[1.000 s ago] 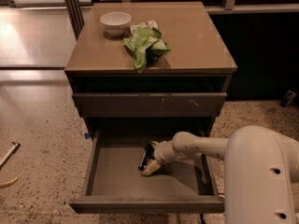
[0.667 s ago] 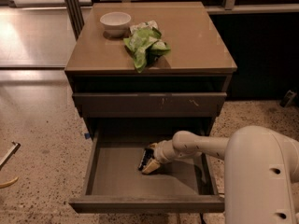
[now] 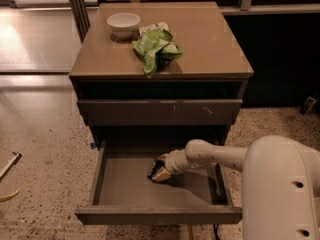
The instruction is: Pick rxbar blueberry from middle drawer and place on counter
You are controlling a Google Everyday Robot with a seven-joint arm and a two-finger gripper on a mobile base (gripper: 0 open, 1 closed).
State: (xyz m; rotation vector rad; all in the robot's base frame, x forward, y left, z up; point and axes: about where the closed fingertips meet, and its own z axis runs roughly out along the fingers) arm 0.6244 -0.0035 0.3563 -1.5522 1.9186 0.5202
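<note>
The middle drawer [image 3: 125, 189] is pulled open below the cabinet, and its grey-brown bottom is bare on the left. My gripper [image 3: 159, 170] reaches in from the right on a white arm and is low over the drawer bottom near its middle. A small dark piece with a pale yellowish edge, which looks like the rxbar blueberry [image 3: 155, 174], sits right at the gripper's tip. I cannot tell whether it is held. The counter [image 3: 210, 39] is the glossy tan top of the cabinet.
A white bowl [image 3: 123, 22] and crumpled bright green snack bags [image 3: 156, 46] lie on the counter's left half. The scuffed-front drawer [image 3: 160, 111] above is closed. My white body [image 3: 282, 189] fills the lower right. Speckled floor lies to the left.
</note>
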